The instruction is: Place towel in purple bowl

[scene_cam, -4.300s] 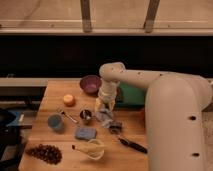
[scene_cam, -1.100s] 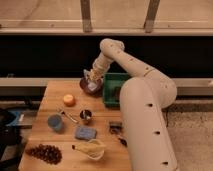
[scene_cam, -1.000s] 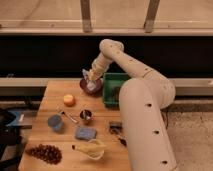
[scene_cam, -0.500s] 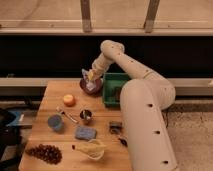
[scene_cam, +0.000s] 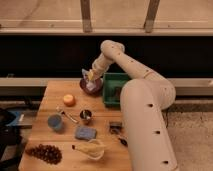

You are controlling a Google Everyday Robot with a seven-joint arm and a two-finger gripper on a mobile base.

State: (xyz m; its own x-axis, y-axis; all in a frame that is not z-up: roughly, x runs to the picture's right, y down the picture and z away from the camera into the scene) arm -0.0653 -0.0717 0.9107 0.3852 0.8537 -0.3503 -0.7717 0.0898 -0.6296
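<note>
Most of the job looks done to us; our tool hangs just over the purple bowl at the desk's far edge; the towel seems to lie inside; we cannot tell the tool's grip; withdrawing remains.

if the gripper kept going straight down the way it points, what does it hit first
Most likely the towel lying in the purple bowl; the gripper hangs right above them, though depth is unclear.
</note>
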